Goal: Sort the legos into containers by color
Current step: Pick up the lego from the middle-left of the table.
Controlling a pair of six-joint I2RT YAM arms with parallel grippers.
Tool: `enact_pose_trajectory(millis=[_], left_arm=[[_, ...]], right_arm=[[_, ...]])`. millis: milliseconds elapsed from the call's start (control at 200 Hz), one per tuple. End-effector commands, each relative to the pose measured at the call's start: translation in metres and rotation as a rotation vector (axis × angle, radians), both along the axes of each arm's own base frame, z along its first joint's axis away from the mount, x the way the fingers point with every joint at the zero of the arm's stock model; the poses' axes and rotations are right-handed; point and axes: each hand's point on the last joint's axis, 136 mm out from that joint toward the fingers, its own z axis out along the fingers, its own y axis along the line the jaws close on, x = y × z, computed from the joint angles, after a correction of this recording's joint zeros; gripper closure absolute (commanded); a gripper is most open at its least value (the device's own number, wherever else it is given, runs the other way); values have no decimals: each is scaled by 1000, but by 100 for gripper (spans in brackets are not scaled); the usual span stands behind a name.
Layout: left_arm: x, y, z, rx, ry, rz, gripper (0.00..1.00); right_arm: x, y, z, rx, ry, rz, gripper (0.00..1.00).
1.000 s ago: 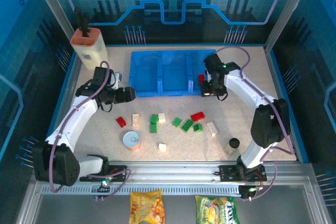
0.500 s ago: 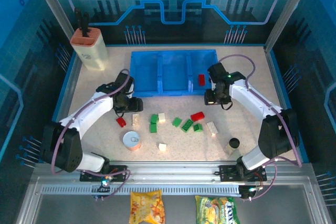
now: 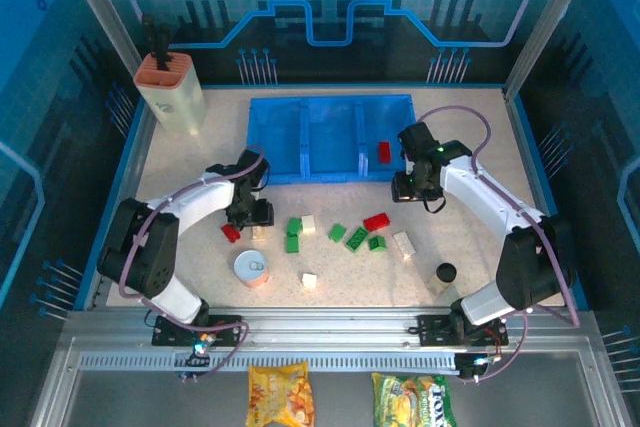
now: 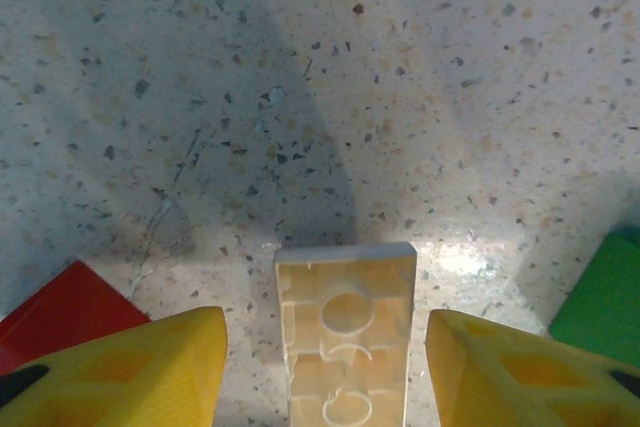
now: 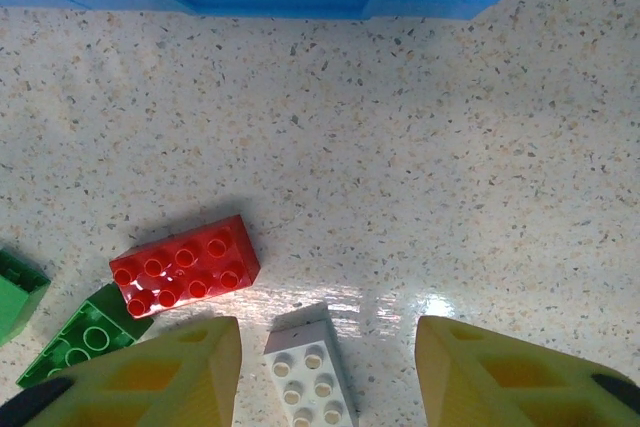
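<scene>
- The legos lie mostly loose on the table, between the two pincers and nearer the arm bases. One red brick sits in the right-hand compartment of the blue tray.
- A cream brick lies directly between the fingers of the left pincer, hollow underside up and its long axis running along the fingers.
- The left pincer's fingers stand apart. A strip of bare table shows on each side of the cream brick, so nothing is clamped yet.
- Just outside one finger, a red corner of another brick shows. Outside the other finger, a green brick lies a little further off.
- The step in hand appears to be the grasp of the cream brick.
- The next move calls for the fingers to meet its long sides squarely, without nudging the red neighbour. A lift should follow, then a carry ahead to a tray compartment other than the one holding red.
- The right pincer also has its fingers apart and holds nothing.
- A white brick lies on the table well below its fingers, toward one side.
- A red studded brick and a green piece lie ahead and to that same side, and the tray's wall stands well ahead.
</scene>
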Motion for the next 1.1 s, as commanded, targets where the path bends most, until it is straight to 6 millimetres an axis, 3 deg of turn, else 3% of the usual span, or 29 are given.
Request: enact_pose_trajectory(millis=[0, 575, 1096], left_arm=[[-6, -2, -10, 12, 30, -3, 44], [-9, -7, -19, 32, 57, -27, 58], [-4, -7, 4, 28, 7, -10, 67]], right_arm=[[-6, -6, 5, -23, -3, -12, 49], [-6, -8, 14, -25, -12, -12, 49], [-8, -6, 24, -13, -33, -13, 49]])
